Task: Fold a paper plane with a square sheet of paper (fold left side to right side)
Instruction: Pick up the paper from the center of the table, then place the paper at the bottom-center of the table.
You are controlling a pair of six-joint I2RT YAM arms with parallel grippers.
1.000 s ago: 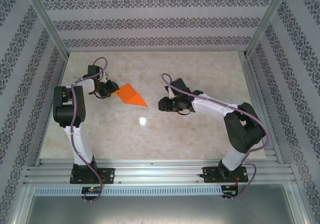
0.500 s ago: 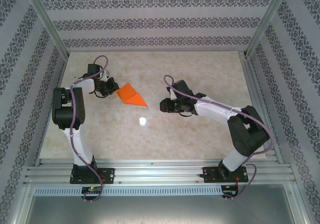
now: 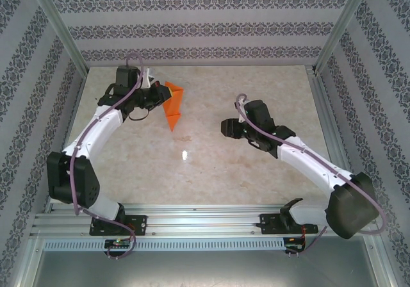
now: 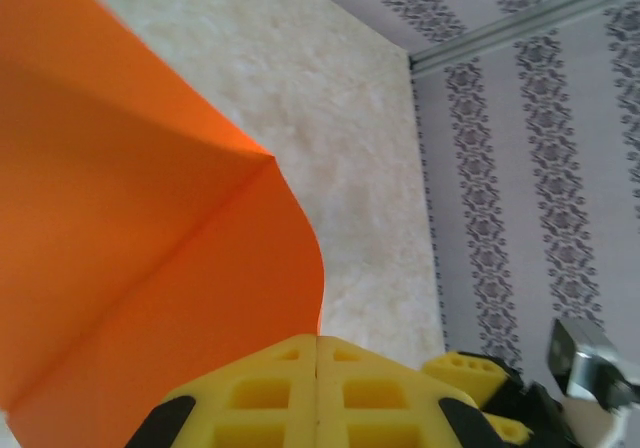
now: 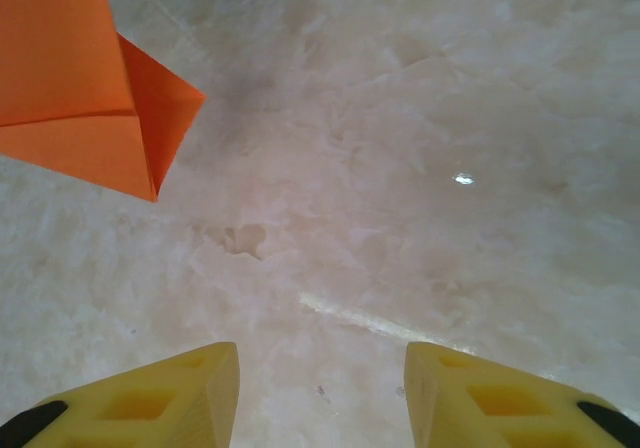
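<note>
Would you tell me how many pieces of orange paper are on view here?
1: a folded orange paper, pinched by the left gripper at the table's far left; none seems hidden.

The sheet of paper (image 3: 173,104) was thin, bright orange stock, matt and smooth, with crisp creases and one free edge that curled softly. The counter (image 3: 256,172) had a pale marble-look surface, smooth and glossy enough to carry a small glint (image 3: 184,154) of light. The left jaws and the right jaws were yellow moulded plastic, matt, with hollow recesses. The left arm (image 3: 96,130) and the right arm (image 3: 307,159) wore hard white and black plastic shells with a slight sheen. The rails (image 3: 205,218) along the near edge were bare, brushed metal. The walls (image 3: 192,24) had a flat, matt patterned covering.
</note>
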